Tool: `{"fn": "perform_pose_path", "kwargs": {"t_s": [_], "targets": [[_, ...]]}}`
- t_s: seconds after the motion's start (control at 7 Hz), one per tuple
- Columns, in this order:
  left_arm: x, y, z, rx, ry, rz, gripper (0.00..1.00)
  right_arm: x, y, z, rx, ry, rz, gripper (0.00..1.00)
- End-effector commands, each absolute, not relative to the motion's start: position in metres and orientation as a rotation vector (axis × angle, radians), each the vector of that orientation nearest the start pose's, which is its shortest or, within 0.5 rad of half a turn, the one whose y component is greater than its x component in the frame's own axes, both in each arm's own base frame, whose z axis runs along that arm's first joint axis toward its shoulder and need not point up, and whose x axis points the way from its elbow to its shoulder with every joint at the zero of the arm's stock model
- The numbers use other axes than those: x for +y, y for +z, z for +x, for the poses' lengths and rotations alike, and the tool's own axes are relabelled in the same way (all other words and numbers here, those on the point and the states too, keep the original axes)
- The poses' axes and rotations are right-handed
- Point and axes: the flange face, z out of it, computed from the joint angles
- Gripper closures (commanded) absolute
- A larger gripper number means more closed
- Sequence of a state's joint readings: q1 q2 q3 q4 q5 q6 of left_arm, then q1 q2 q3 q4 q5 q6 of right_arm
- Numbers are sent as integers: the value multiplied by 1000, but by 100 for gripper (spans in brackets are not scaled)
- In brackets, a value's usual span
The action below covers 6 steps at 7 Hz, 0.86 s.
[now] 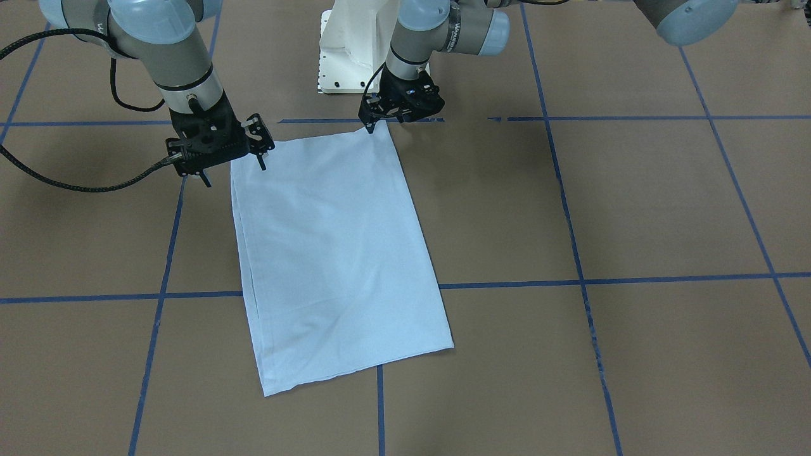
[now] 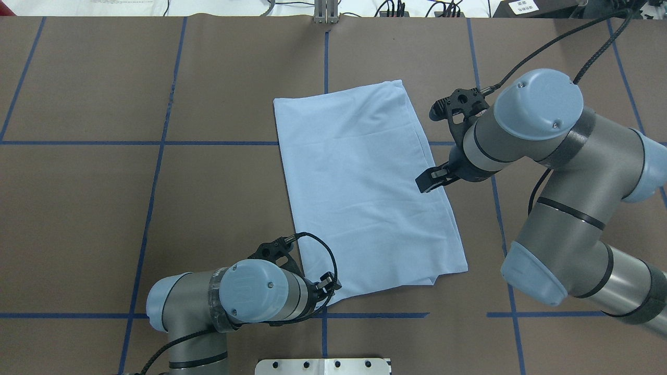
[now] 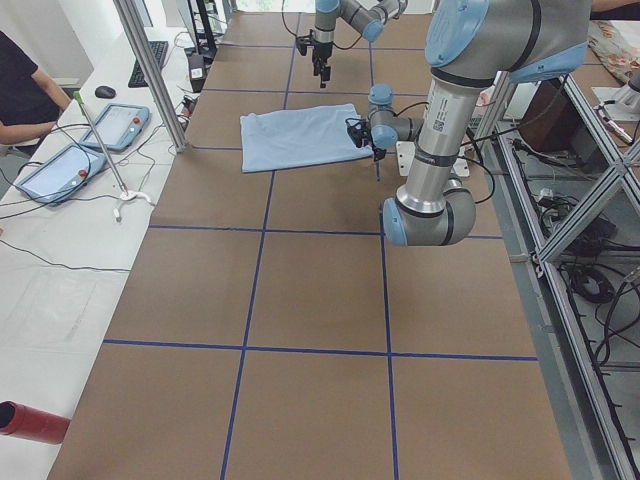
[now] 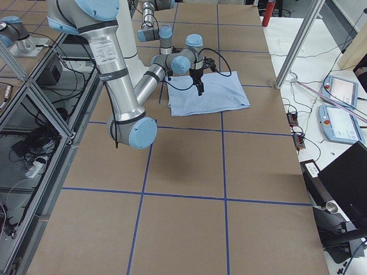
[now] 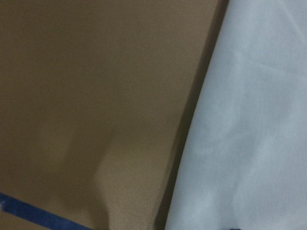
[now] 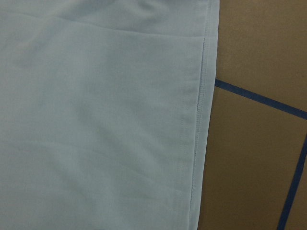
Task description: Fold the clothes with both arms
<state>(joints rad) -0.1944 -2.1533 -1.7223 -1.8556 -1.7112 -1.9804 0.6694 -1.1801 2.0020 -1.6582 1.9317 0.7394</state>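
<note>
The left fingers (image 1: pixel 369 125) are closing at the T-shirt (image 1: pixel 336 253) corner at upper centre; the right fingers (image 1: pixel 261 161) hang spread, grasping nothing. Lifting the corner could drag thin fabric askew.

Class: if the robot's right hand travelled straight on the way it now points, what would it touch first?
Probably the hemmed side edge of the T-shirt, which lies below the downward-pointing right hand. Part of the hand may land on the table instead.

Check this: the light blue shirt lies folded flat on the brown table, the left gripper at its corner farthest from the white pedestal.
Wrong corner: the left gripper is at the corner of the shirt nearest the white pedestal, as the exterior front-facing view shows. The rest holds.
</note>
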Motion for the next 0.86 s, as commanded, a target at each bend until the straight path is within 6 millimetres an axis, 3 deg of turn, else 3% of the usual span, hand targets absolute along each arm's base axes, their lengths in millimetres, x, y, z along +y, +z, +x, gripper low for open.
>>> {"fn": "perform_pose_path", "kwargs": {"t_s": [0.0,0.14,0.29,0.71], "targets": [[-249,221,634,1005,-488,-220,16,-428,272,-381,-767,-285,243,0],[-249,221,634,1004,-491,-216,18,-429,272,-381,-766,-283,243,0],[-249,221,634,1004,-492,-216,29,-429,272,-381,-765,-283,245,0],[-249,212,631,1019,-490,-216,83,-429,274,-380,-764,-283,241,0]]}}
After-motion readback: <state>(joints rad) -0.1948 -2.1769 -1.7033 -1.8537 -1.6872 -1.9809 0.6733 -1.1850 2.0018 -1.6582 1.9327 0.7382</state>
